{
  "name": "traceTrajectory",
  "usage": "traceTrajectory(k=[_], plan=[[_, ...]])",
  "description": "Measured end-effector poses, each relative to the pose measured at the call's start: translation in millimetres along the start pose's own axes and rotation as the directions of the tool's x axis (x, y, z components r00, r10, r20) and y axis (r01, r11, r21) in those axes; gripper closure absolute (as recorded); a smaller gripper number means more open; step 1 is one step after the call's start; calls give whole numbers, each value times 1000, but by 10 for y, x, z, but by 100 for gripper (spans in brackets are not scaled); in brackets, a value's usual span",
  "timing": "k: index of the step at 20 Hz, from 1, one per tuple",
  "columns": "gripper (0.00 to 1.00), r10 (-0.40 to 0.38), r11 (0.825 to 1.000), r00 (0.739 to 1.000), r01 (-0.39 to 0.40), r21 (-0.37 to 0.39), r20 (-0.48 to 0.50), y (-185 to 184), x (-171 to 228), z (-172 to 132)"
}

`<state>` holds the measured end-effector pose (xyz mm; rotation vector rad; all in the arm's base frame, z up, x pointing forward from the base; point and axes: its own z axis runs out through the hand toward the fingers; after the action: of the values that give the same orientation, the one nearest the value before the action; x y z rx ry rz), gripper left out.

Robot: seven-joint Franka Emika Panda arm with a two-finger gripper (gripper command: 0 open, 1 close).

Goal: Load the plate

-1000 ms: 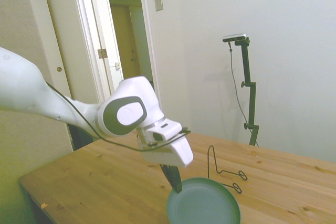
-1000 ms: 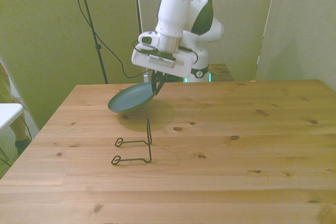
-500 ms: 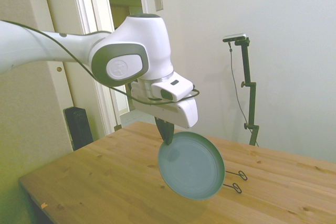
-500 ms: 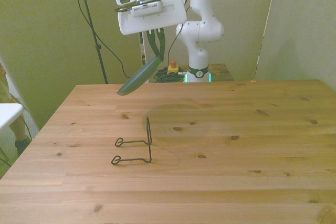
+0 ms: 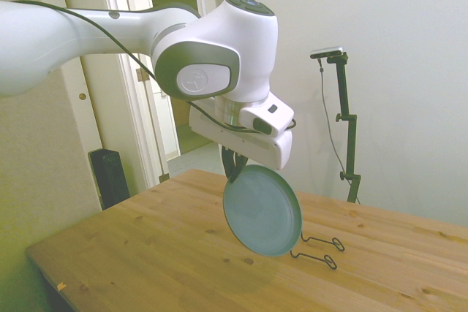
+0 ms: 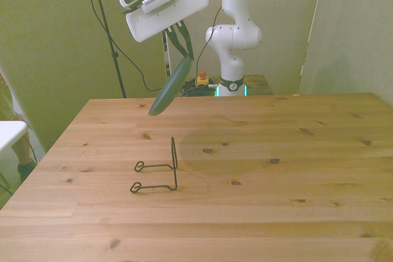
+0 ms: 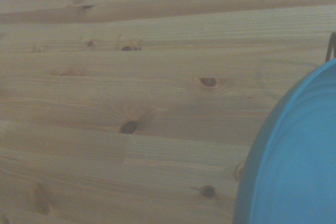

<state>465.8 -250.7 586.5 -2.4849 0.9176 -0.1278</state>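
The jaws of the gripper (image 5: pixel 232 171) are closed on the upper rim of the plate (image 5: pixel 262 210), which hangs below them, tilted steeply on edge and well clear of the table (image 6: pixel 276 176). In the front view the plate (image 6: pixel 170 86) hangs above the table's far edge, beyond the thin black wire stand (image 6: pixel 158 173) standing on the wood.

Soft, even indoor light with a yellow-green cast

A faint round shadow lies on the counter (image 6: pixel 258 176) under the raised plate (image 6: pixel 171 87). The wrist view is soft, the plate's (image 7: pixel 294 166) rim blurred; side and front views are slightly hazy.
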Motion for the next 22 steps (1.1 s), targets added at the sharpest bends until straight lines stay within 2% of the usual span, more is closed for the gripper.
traceTrajectory(k=[5,9,18,22], plan=[[100,-24,998,999,22,62,39,-31,80,-329],[100,-47,994,996,39,103,69,-25,308,-509],[100,-110,984,979,83,157,174,-70,970,-403],[100,-128,981,972,96,168,196,-9,1192,-181]])
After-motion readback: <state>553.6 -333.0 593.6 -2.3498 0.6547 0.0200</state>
